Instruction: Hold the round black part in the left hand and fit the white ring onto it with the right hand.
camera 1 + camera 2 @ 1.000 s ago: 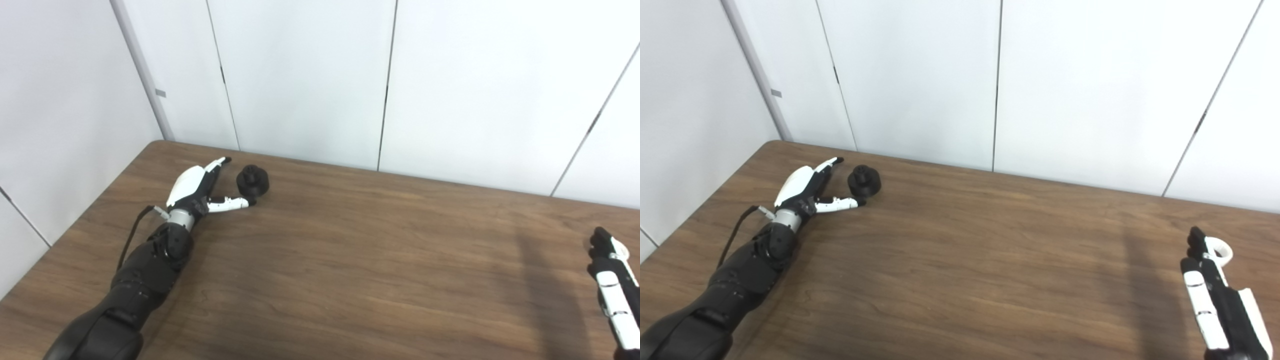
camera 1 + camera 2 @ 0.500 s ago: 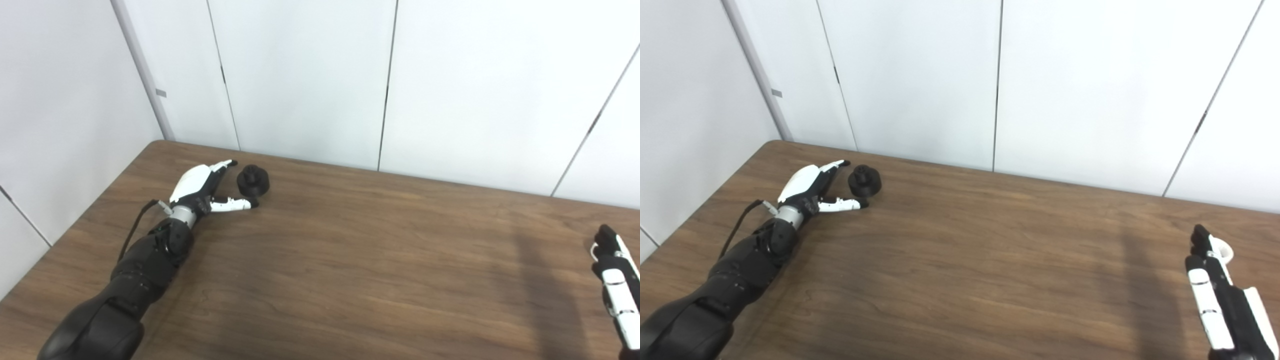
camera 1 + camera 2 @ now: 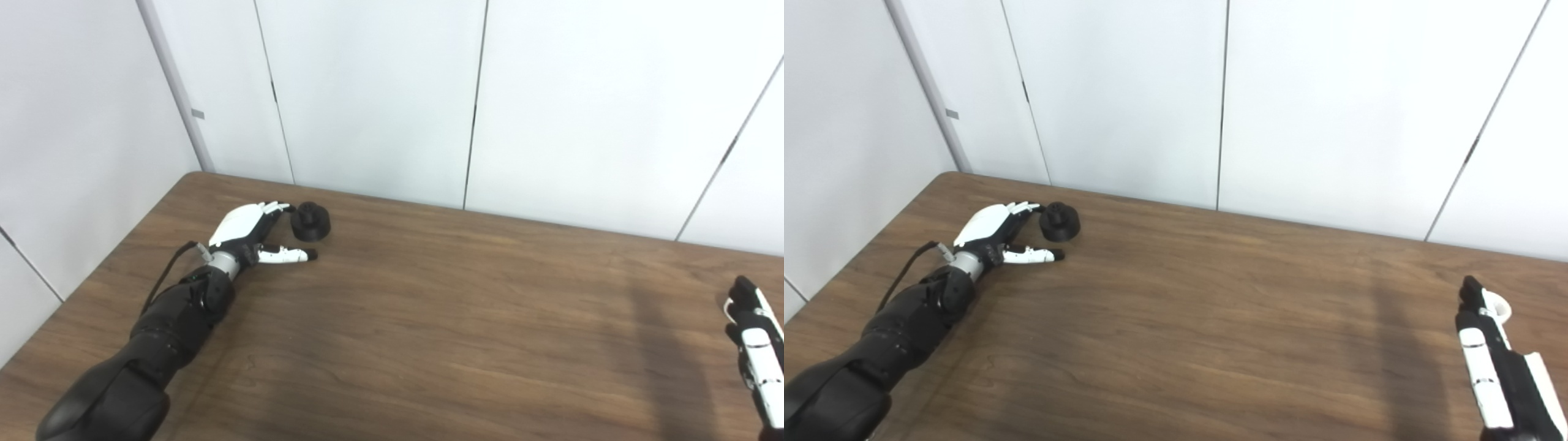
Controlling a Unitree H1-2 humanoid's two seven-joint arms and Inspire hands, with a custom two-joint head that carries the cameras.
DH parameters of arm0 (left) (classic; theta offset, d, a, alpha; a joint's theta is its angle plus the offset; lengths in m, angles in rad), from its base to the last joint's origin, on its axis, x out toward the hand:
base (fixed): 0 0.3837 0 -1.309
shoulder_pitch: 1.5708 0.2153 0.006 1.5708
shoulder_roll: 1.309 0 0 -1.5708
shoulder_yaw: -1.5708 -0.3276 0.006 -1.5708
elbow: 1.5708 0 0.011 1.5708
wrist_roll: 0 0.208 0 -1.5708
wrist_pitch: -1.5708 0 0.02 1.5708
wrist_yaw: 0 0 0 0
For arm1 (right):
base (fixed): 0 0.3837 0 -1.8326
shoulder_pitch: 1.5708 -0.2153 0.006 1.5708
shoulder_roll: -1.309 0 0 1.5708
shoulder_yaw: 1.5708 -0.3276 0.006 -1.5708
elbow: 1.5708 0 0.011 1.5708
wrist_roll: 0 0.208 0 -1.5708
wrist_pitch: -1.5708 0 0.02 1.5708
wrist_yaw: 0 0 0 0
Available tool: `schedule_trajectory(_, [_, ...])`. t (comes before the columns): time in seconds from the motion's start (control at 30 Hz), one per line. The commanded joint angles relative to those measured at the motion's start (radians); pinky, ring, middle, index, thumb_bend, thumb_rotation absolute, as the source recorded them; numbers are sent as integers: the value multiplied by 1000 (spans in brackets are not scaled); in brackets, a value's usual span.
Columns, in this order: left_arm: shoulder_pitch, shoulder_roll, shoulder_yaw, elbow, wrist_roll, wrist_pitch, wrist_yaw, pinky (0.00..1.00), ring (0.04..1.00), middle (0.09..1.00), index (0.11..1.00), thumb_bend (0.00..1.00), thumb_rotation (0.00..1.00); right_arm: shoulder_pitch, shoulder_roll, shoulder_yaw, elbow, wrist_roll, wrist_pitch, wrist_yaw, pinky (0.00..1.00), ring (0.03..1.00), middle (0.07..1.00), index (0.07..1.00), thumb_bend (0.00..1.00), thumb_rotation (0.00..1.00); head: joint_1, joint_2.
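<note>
With fingers spread, left hand brackets round black part, no grip.
Right hand's hold by white ring: cannot tell.

Table layout, left part to right ring

The round part sat far left on the table, just right of the left hand; the ring lay near right beside the right hand.

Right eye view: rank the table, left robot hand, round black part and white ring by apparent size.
1. Table
2. Left robot hand
3. Round black part
4. White ring, partly hidden behind the right robot hand, though nearer the camera.
</note>
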Motion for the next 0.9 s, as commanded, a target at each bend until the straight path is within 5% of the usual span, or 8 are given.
schedule_trajectory(0.0, [-31,33,-11,-2,19,10,-35,1000,968,945,880,1000,544,-13,-7,-7,-37,-1,-25,-8,1000,1000,1000,1000,47,999,-1,3])
schedule_trajectory(0.87, [-91,-16,-9,116,1,3,-42,965,944,920,874,1000,582,23,-12,-12,-92,-2,-7,-3,1000,1000,1000,1000,48,1000,-28,-8])
